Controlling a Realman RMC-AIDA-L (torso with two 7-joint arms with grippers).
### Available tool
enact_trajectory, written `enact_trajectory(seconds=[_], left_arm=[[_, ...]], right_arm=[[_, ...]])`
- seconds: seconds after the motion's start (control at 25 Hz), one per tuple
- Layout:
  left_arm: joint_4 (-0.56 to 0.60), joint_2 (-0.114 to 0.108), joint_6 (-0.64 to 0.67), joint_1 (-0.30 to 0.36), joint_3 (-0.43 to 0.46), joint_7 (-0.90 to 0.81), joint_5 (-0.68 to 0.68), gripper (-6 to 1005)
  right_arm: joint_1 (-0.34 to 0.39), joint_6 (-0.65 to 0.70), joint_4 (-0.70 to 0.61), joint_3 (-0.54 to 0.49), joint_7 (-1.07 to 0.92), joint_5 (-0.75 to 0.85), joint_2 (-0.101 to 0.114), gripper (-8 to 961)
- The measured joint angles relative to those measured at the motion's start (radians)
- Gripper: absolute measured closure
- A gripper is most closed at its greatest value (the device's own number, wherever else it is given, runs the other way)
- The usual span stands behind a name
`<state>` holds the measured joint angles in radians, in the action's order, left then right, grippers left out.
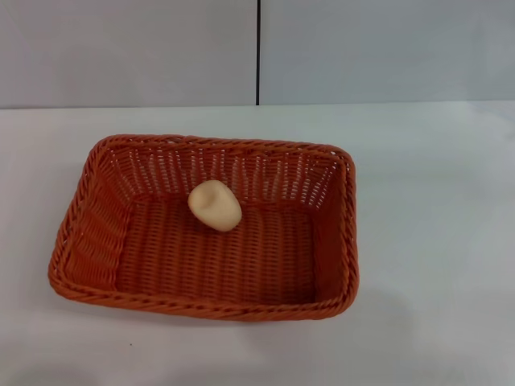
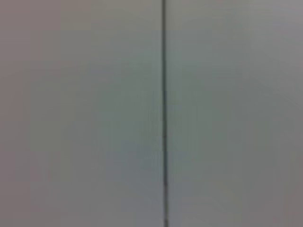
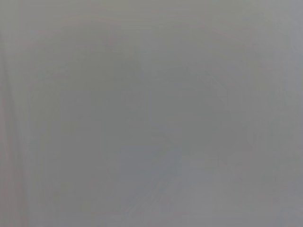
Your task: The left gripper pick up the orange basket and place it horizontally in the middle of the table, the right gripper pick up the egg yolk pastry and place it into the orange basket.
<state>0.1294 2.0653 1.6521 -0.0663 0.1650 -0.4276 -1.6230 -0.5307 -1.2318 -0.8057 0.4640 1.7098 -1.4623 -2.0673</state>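
The table [image 1: 434, 241] is a plain white surface that runs back to a grey wall [image 1: 121, 48]. A dark vertical seam [image 1: 257, 52] divides the wall panels.

The orange basket [image 1: 80, 241] stands flat on the table, left of centre in the head view, with its long side running across the view. The braided rim faces up and the basket interior is open.

The egg yolk pastry [image 1: 215, 206] lies inside the basket, on the woven floor near the far wall and slightly left of the floor's centre. The pale cream side is the side in sight. It rests on the weave, clear of the side walls.

No arm appears in the head view. The left wrist view shows only grey wall and the seam [image 2: 164, 113]. The right wrist view shows only plain grey. Neither gripper is in view, so the state of the fingers cannot be told.
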Motion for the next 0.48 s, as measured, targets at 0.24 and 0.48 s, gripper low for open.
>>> enact_trajectory(seconds=[0.24,0.48], left_arm=[[-0.069,0.000,0.004,-0.001,0.082,0.071,0.000,322],[-0.085,-0.001,0.004,-0.019,0.088,0.071,0.000,322]], right_arm=[[0.008,0.062,0.156,-0.010,0.120,-0.117,0.050,379],[0.041,0.052,0.163,-0.023,0.199,-0.195,0.024,379]])
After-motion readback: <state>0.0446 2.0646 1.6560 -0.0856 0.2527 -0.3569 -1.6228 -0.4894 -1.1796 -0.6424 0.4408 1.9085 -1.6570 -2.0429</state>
